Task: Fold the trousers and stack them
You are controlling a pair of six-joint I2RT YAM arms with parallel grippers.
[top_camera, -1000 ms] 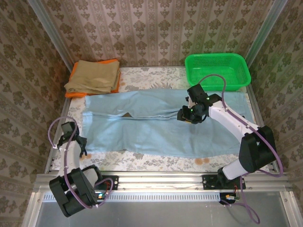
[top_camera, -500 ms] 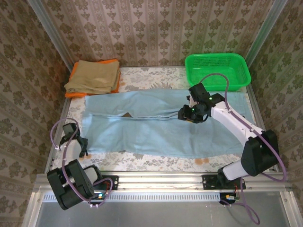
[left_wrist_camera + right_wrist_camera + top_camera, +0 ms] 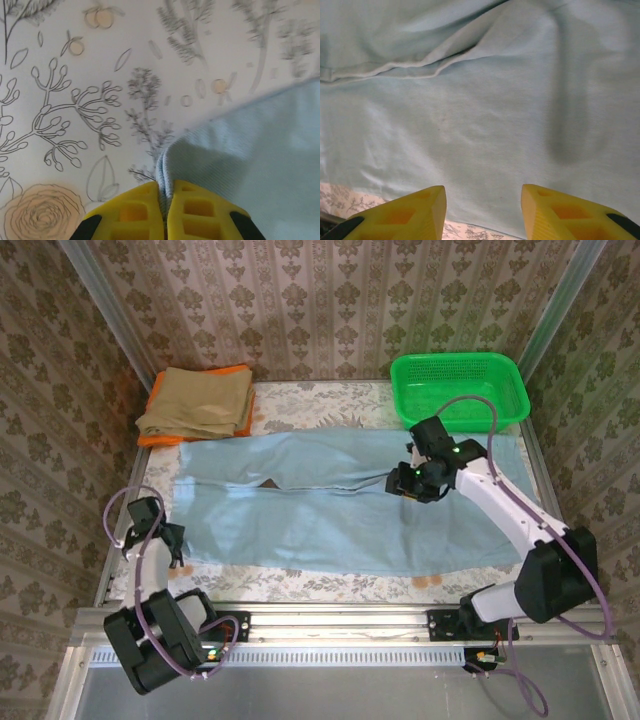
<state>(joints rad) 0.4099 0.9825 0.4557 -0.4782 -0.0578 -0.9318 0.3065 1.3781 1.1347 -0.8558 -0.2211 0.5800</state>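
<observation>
At the upper left of the top view, a folded pair of tan khaki trousers sits on an orange cloth, just clear of the upper leg of the light blue trousers. At the upper right you have a green basket; its near rim is close behind the right arm's wrist. Nothing lies on the blue fabric itself apart from the arm above it.

The trousers are spread flat across the middle of the floral bench, legs running left to right, with a slim gap between them near the left centre.

Your left end effector is at the lower left corner of the garment. In the left wrist view its yellow fingers are clenched on the puckered corner of the fabric, the printed bench bare beside it.

Your right end effector hangs over the right-centre part of the trousers, near the inner seam. In the right wrist view its fingers stand apart, released, with smooth blue cloth under and between them
</observation>
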